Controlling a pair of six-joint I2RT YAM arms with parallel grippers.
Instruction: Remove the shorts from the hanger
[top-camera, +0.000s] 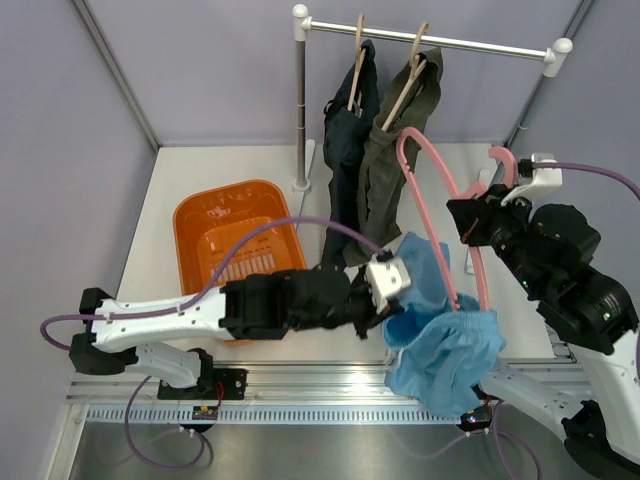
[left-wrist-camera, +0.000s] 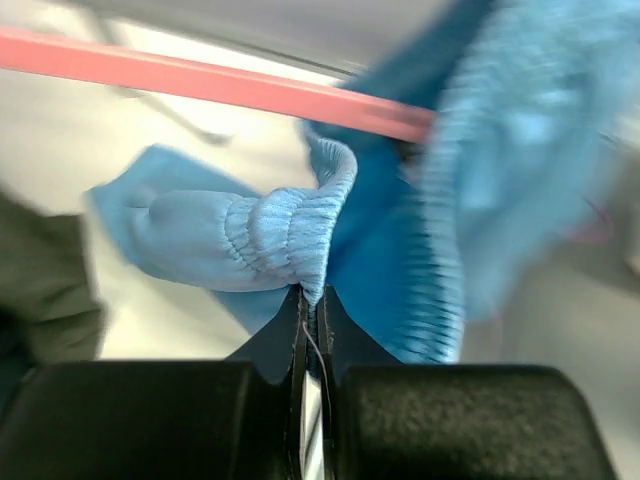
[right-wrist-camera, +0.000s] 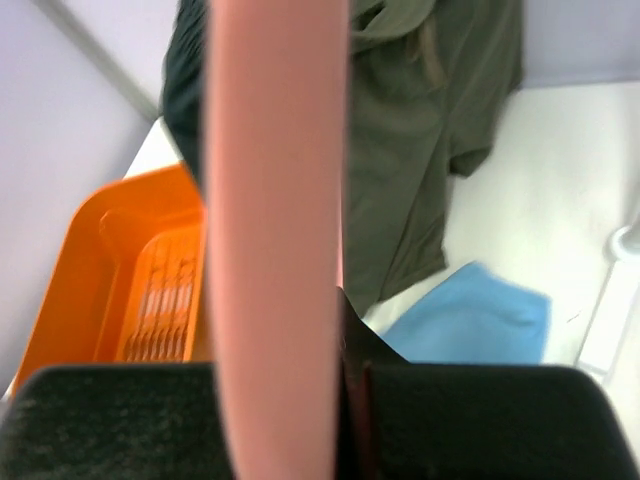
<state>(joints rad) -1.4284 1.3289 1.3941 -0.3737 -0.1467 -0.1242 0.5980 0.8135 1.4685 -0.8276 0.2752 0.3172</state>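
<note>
The light blue shorts (top-camera: 440, 345) hang off a pink hanger (top-camera: 440, 200) over the table's near edge. My left gripper (top-camera: 392, 300) is shut on their gathered waistband (left-wrist-camera: 290, 235), just below the pink hanger bar (left-wrist-camera: 220, 85). My right gripper (top-camera: 478, 222) is shut on the pink hanger (right-wrist-camera: 275, 220) and holds it up above the table. The olive green shorts (top-camera: 385, 165) and the dark navy shorts (top-camera: 348, 125) hang on wooden hangers from the rail (top-camera: 430, 38) at the back. The olive pair (right-wrist-camera: 420, 120) and a blue corner (right-wrist-camera: 470, 320) show in the right wrist view.
An orange basket (top-camera: 240, 245) stands on the table to the left, behind my left arm; it also shows in the right wrist view (right-wrist-camera: 110, 270). The rack's upright post (top-camera: 300, 100) stands at the back centre. Grey walls close in both sides.
</note>
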